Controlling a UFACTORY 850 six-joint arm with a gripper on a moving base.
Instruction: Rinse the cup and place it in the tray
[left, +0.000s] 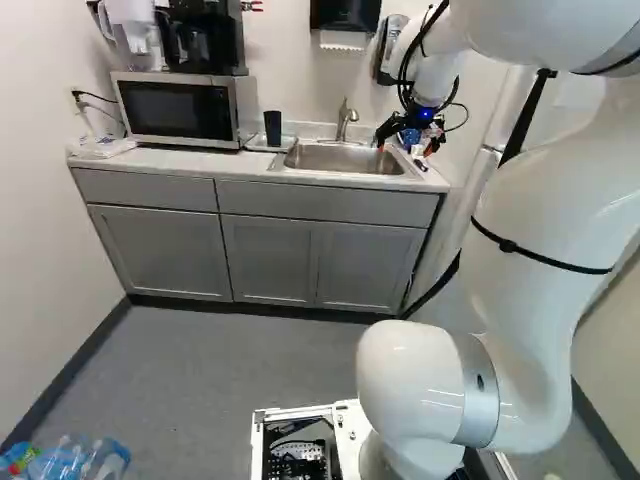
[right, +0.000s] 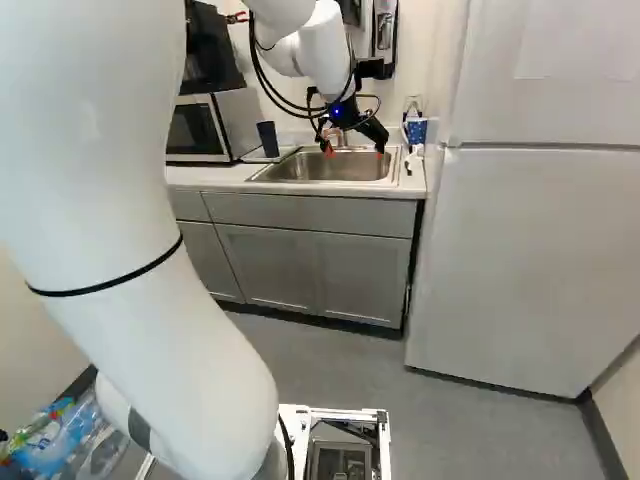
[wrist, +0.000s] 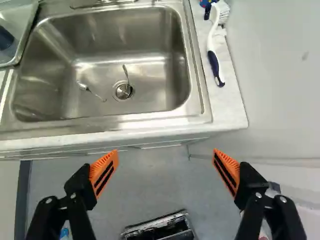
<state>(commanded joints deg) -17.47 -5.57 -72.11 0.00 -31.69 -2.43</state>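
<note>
Taking twelve o'clock as the wall behind the sink, the fridge (right: 530, 250) looms around three, the worktop (wrist: 227, 105) running up beside it. Centre stage, the sink (wrist: 150, 97); at its nine to ten, the tray (wrist: 19, 20), and beyond that the microwave (left: 180, 107). Here's the gripper (wrist: 165, 151), spread wide, nothing in its grasp, towards the sink's six o'clock side. And the cup (left: 272, 128)? Upright in the tray, within reach! Whether it's rinsed, I can't tell; I'd call this the withdrawal. Back away, staying high enough to clear the tap (left: 343, 118), and leave the cup in the tray. Ease off gently: it could tip or skid if one pad catches it. Keep off the brush (wrist: 214, 62) at the sink's three, and stay well above that loose spoon (wrist: 91, 92) at the drain's nine.
</note>
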